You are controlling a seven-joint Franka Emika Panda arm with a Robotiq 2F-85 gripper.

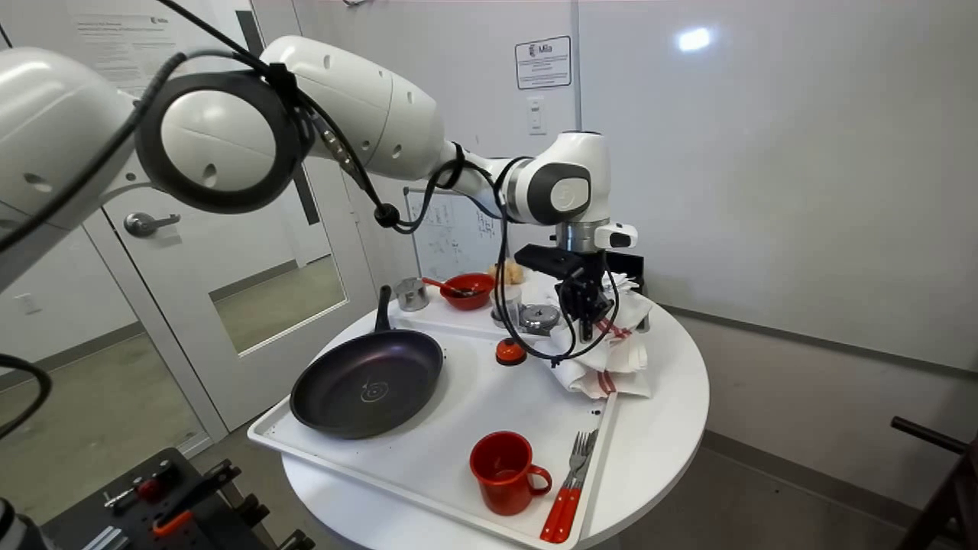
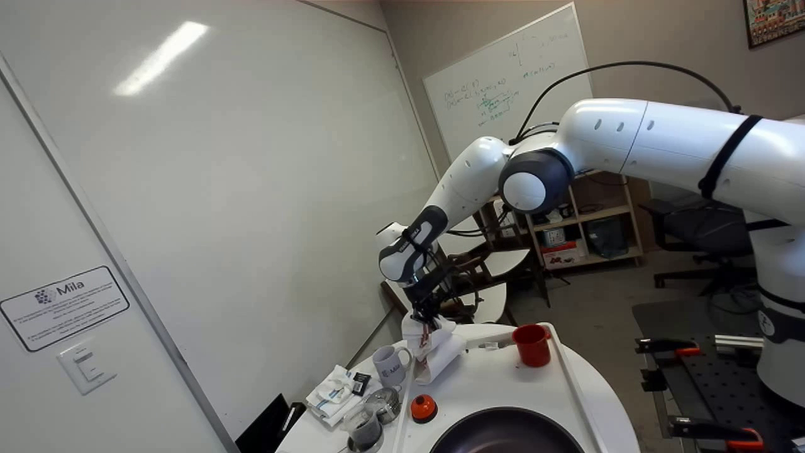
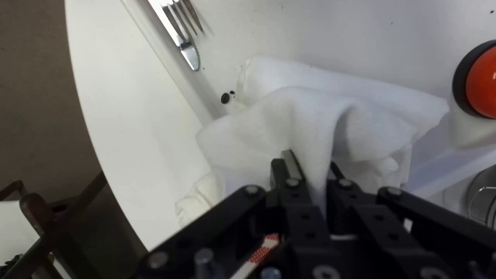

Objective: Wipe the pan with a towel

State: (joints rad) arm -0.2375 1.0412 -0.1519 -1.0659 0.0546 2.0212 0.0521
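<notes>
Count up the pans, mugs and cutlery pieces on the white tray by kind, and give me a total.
Pan: 1
Red mug: 1
Red-handled cutlery: 2 (fork and knife)
Total on the tray: 4

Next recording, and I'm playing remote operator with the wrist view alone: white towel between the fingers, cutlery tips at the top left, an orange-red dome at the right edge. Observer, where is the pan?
Observer: In an exterior view, the pan sits on the white tray, apart from the white towel that the gripper holds.
Operator: Noted. And the cutlery is cut off at my frame's edge; does anything stand beside it?
Observer: Yes, a red mug stands upright next to it on the tray, as seen in an exterior view.
</notes>
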